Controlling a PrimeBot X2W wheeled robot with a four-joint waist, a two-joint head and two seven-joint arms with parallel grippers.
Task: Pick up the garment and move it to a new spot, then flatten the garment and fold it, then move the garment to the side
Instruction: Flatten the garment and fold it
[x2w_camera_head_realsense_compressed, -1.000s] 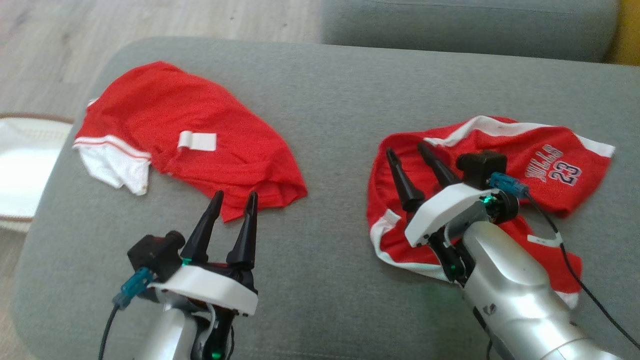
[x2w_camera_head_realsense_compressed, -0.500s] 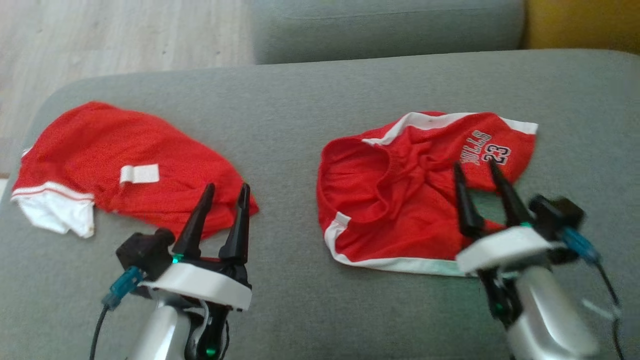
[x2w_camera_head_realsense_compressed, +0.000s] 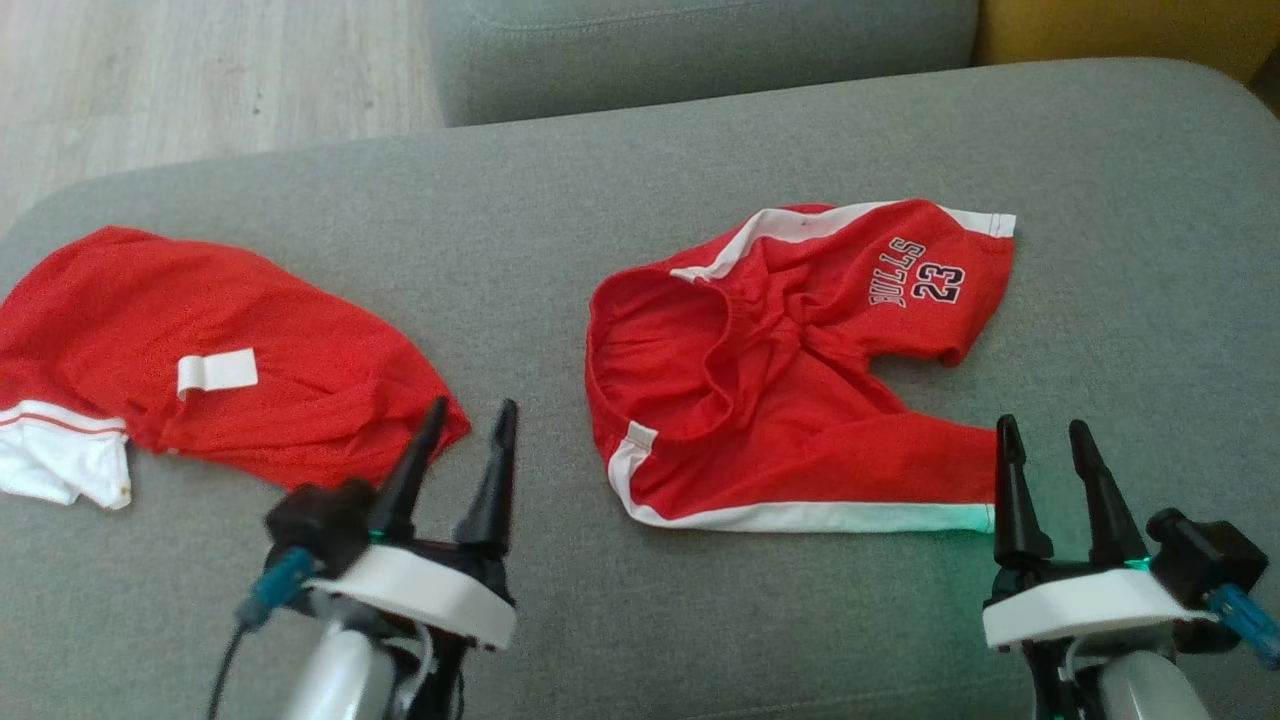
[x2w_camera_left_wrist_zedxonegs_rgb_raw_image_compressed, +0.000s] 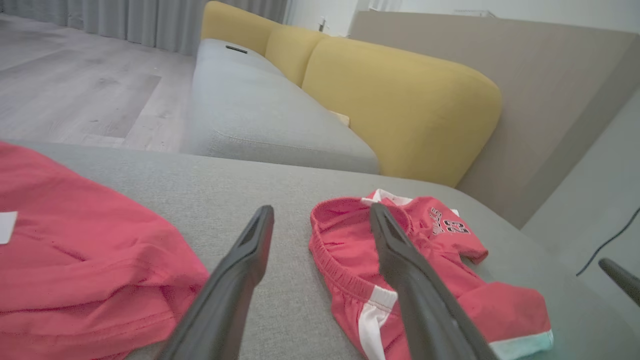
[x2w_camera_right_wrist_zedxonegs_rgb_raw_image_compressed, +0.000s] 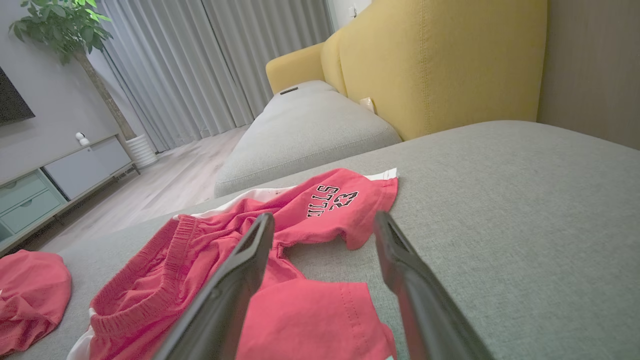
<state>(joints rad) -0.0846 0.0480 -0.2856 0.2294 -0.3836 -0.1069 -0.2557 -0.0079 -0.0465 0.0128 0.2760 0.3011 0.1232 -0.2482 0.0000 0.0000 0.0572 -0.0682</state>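
A red garment, shorts (x2w_camera_head_realsense_compressed: 780, 400) with white trim and "BULLS 23" lettering, lies crumpled on the grey cushion right of centre, its waistband gaping toward the left. My right gripper (x2w_camera_head_realsense_compressed: 1041, 423) stands open just past the hem of the near leg, with nothing between its fingers. In the right wrist view the open right gripper (x2w_camera_right_wrist_zedxonegs_rgb_raw_image_compressed: 324, 216) looks over the shorts (x2w_camera_right_wrist_zedxonegs_rgb_raw_image_compressed: 215, 245). A second red garment (x2w_camera_head_realsense_compressed: 230, 380) with a white tag and a white sleeve lies at the left. My left gripper (x2w_camera_head_realsense_compressed: 474, 405) is open and empty by its near corner, and shows again (x2w_camera_left_wrist_zedxonegs_rgb_raw_image_compressed: 321, 209) between both garments.
Both garments rest on a broad grey cushion (x2w_camera_head_realsense_compressed: 700, 170). A second grey seat (x2w_camera_head_realsense_compressed: 700, 50) lies beyond it, with a yellow sofa back (x2w_camera_left_wrist_zedxonegs_rgb_raw_image_compressed: 400, 100) behind. Wooden floor (x2w_camera_head_realsense_compressed: 200, 80) lies beyond the cushion's far left edge. A cabinet (x2w_camera_right_wrist_zedxonegs_rgb_raw_image_compressed: 60, 170) and a plant (x2w_camera_right_wrist_zedxonegs_rgb_raw_image_compressed: 65, 30) stand across the room.
The head camera has swung right. My right gripper has drawn back from above the shorts to the near right, uncovering them. The left gripper has moved a little to the right.
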